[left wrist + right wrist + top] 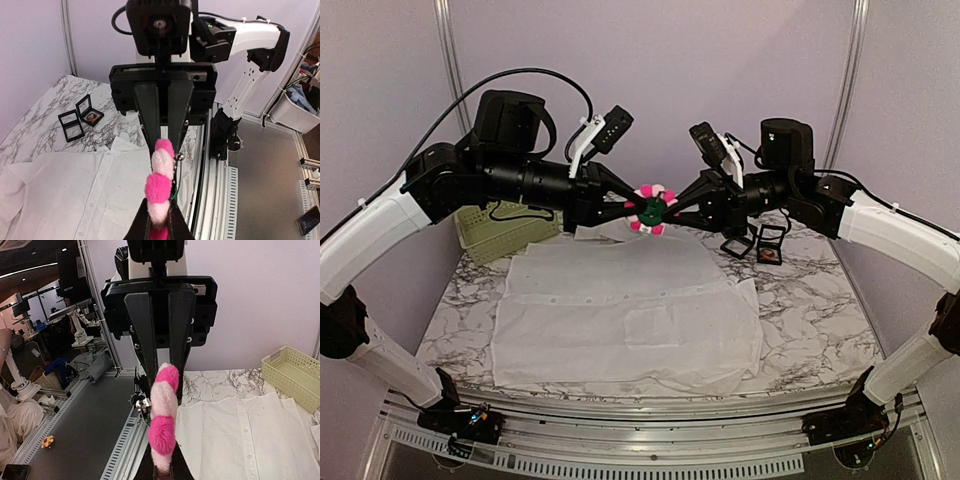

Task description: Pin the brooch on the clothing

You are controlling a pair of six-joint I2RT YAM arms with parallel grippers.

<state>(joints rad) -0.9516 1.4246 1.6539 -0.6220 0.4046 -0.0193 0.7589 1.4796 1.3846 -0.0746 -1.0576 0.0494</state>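
- Far-left corner of the marble surface (800,310): a pale green plastic basket (500,228), partly hidden behind the left arm (520,180).
- The left arm reaches in toward the middle, up in the air. From what I can see, the left jaws are pinched on the left side of the brooch (653,210), fingers pressing the fluffy balls from both sides.
- The brooch is a ring of hot pink and pale pink pom-poms with a dark green middle. It's off the surface, hanging between the two sets of jaws, high above the near part of the shirt (620,320).
- The shirt is white and thin, spread flat across the middle of the surface. The button row runs left to right, and the pocket (655,325) sits toward the near edge. A bit of the hem is rumpled at the near-right corner.
- The right arm (790,190) mirrors the left one. The right jaws are closed tight on the other side of the brooch.
- Far-right part of the surface, just past the shirt: two little black boxes (760,243), lids open, side by side.
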